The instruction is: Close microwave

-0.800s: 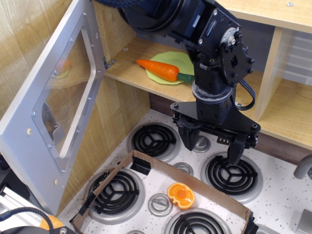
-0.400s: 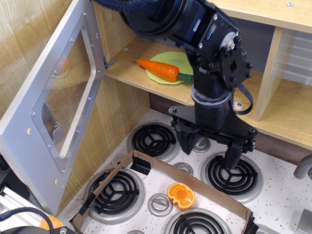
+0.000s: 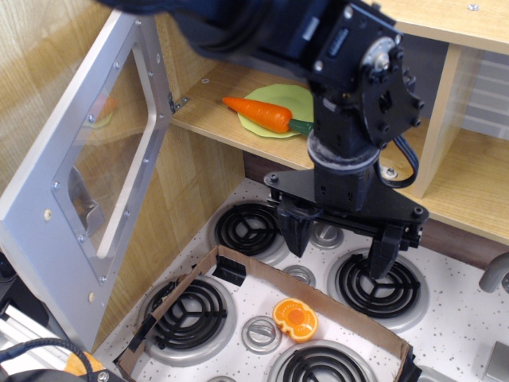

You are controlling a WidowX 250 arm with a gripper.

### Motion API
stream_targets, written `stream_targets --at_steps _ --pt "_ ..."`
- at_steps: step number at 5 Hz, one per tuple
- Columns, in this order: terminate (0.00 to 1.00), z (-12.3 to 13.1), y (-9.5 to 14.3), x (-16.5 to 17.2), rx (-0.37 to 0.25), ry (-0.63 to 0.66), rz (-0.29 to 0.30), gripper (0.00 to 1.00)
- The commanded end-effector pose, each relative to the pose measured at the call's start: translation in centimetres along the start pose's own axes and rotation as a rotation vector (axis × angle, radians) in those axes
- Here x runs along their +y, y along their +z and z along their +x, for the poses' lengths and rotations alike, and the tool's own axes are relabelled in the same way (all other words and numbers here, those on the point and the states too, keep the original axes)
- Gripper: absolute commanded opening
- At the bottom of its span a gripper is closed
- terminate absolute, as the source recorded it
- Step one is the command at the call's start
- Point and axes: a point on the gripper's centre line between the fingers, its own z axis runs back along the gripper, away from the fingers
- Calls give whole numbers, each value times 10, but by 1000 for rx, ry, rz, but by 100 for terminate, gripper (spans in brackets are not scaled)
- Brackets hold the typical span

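The microwave is a light-wood box whose silver-grey door [image 3: 95,179] with a clear window stands swung wide open to the left. Inside, on its wooden floor [image 3: 231,119], lies a carrot [image 3: 261,114] on a light green plate [image 3: 282,98]. My gripper [image 3: 338,243] hangs open and empty over the toy stove, in front of and below the microwave's opening, well to the right of the door. Its two black fingers [image 3: 296,229] point down. My arm hides the upper part of the microwave.
A toy stove top [image 3: 445,334] with several black coil burners [image 3: 248,227] lies below. A cardboard strip [image 3: 318,298] crosses it, with an orange toy slice [image 3: 295,318] beside it. A wooden cubby [image 3: 477,167] stands at right. A grey handle [image 3: 493,274] sits at the right edge.
My gripper has shifted slightly left and its wrist has turned a little over the burners. The door, carrot and plate have not moved.
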Motion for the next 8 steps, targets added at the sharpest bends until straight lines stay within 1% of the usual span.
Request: stream_targets --at_steps 1,2,4,5,6,7,8 --pt "0 -14 53 19 -33 71 2 100" --pt "0 -21 75 36 -21 82 17 100" --pt "0 -38 118 68 -47 96 72 100" --pt "0 -48 129 86 -55 111 75 100" --pt "0 -56 138 104 -63 137 94 100" --pt "0 -66 139 121 -63 183 95 100" --pt "0 -74 136 141 -46 238 86 100"
